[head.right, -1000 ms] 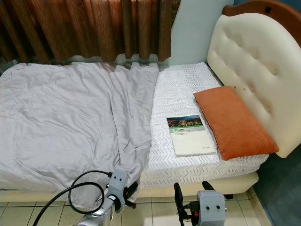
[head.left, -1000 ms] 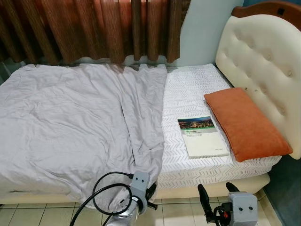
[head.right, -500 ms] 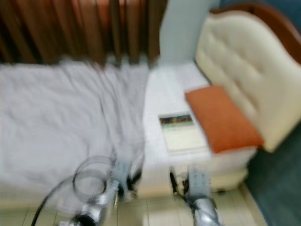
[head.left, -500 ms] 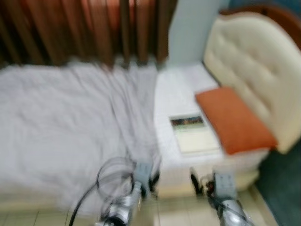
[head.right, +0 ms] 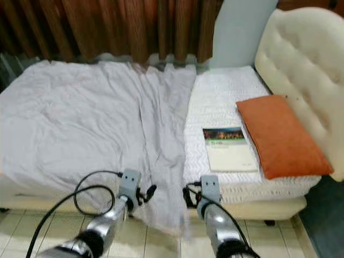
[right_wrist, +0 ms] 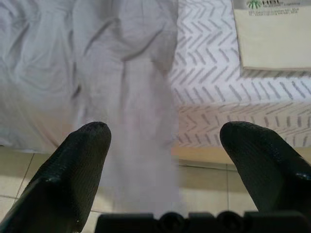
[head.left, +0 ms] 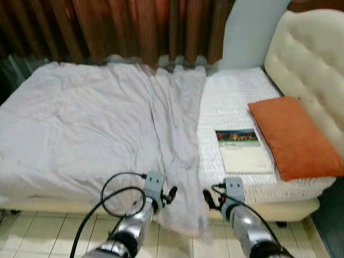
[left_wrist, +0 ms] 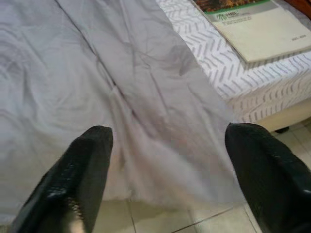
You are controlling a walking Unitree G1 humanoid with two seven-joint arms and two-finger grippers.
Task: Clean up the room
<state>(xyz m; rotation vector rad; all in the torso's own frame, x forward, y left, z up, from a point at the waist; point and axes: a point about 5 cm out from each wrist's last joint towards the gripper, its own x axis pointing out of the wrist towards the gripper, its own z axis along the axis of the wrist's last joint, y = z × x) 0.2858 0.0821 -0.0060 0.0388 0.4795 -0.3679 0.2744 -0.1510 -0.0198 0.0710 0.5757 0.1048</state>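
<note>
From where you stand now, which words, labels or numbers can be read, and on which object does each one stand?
"HBL": on the cover of the book lying on the white patterned sheet, beside a green logo, seen past the right tool.
Smaller line under "HBL": too small to read.
Small dark print near the cover's lower corner: blurred, unreadable.
Orange pillow, grey blanket, headboard: no text visible.

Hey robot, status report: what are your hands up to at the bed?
Left gripper and right gripper open, low at the bed edge. Grey blanket hangs over the side. Book beside orange pillow.
</note>
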